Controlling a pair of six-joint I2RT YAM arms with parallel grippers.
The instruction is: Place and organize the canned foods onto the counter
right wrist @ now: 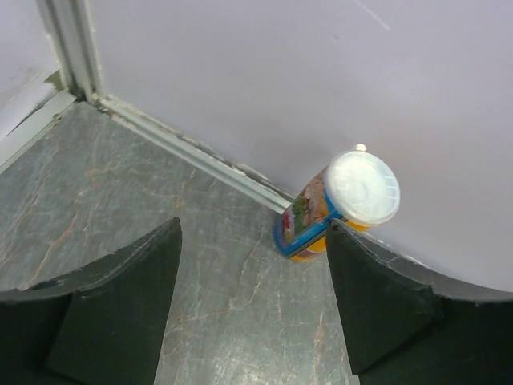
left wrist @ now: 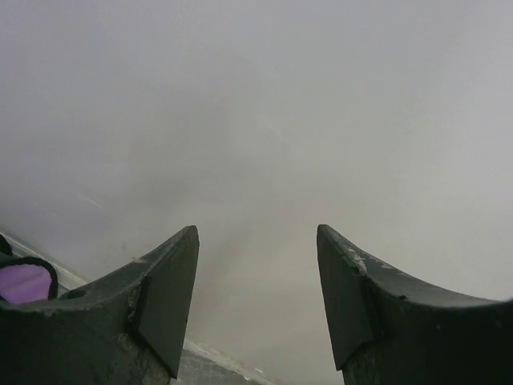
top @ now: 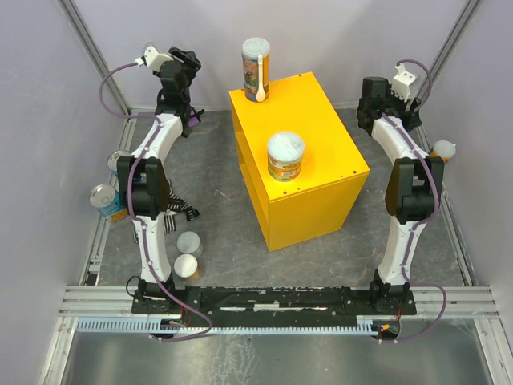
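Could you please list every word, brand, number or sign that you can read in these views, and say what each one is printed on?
No text can be read in any view.
The tall tube on the yellow counter: colourful label, print too small.
The short tub on the counter: label blurred.
The blue-labelled tin at the left: too small.
The tub by the wall, right wrist view: picture label, no legible letters.

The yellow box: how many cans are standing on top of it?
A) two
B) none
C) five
A: the top view shows just two cans on the yellow box, a tall tube at its far edge and a short white-lidded tub nearer the front.
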